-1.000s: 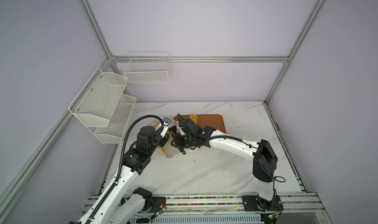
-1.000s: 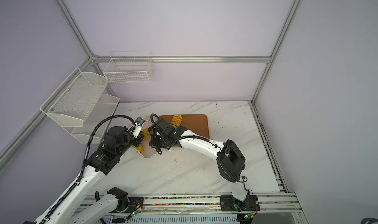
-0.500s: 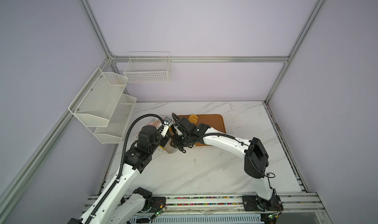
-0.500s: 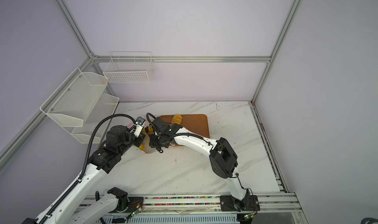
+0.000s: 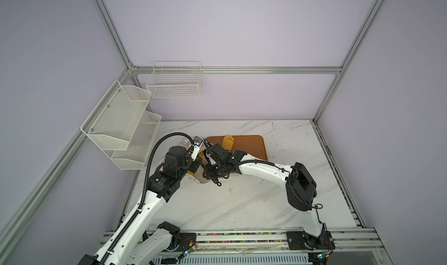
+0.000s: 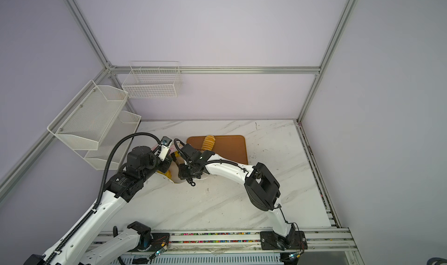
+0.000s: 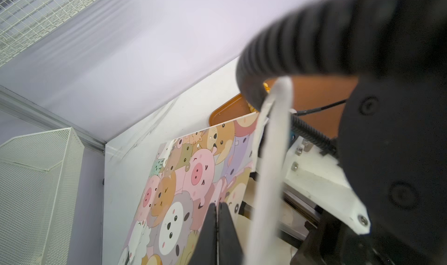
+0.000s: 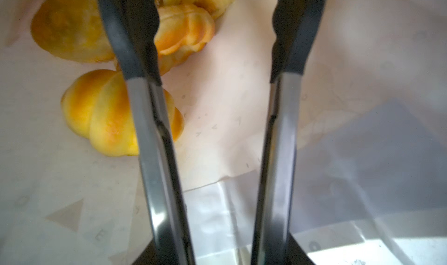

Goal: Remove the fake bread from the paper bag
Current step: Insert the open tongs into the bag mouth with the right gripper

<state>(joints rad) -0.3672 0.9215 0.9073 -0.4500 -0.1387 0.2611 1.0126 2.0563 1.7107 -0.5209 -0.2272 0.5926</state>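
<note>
Mid-retrieval inside white cartoon-print paper bag, apparently pinched at its rim by fully closed left gripper. Clamped in right gripper, steel black-tipped tongs, tips parted and empty, just beside golden ridged toy bread rolls lying within. Next, likely: sliding tips across nearest roll, then squeezing.

This is a robot lab, a small test booth. The left robot arm and the right robot arm are fixed to a metal rail at the near edge of a marble-look worktop. Plain pale purple walls close in the left, right and far sides, held by silver metal bars. A white wire basket hangs on the far wall and white mesh shelves on the left.
</note>
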